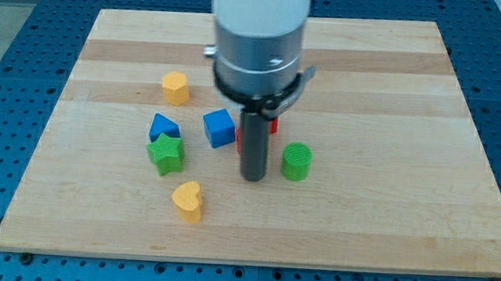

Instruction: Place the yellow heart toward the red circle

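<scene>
Only one camera view here, so here's the rundown. There's no claw on this arm to be spread or pressed together, just the dark rod, and my tip [253,179] sits on the wooden counter [376,218] a bit right of centre, not pinching or touching anything that I can make out.

The yellow heart [188,199] is down toward the view's bottom, left of my tip and a little lower, clearly apart from it. It lies on bare wood, just below the green star [166,154].

The red circle [271,125] is mostly hidden behind the rod and the arm's big grey housing [258,45]; only slivers of red peek out on either side of the rod, so I can't really confirm its shape. It's above my tip in the view.

Other stuff: a green cylinder [296,161] is just beside my tip on the view's right, near but with a gap. A blue cube [219,127] sits just left of the rod, close to that red sliver. Further left, another blue block [163,126] is right above the green star, touching or nearly so; its shape is hard to call. A second yellow block [175,87] sits alone toward the view's upper left.
</scene>
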You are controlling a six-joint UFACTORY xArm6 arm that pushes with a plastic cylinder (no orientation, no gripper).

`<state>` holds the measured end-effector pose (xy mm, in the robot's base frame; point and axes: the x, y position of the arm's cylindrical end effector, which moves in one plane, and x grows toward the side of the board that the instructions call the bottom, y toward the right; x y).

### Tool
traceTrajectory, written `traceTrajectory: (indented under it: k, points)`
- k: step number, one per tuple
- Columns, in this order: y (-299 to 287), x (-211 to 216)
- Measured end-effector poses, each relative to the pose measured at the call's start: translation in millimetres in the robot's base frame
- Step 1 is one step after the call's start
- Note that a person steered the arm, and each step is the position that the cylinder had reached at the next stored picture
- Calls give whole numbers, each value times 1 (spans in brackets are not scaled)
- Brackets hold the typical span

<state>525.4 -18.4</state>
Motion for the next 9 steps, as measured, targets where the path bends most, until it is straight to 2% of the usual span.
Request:
traceTrajectory:
  k: [1,2,3,4,5,6,7,8,9]
  points:
    - [49,28]
    - [42,80]
    - [-27,86]
    - [-73,45]
    - [-67,-11]
    - [-71,-16]
    - [-139,29]
    - [-183,-7]
    - [-121,-55]
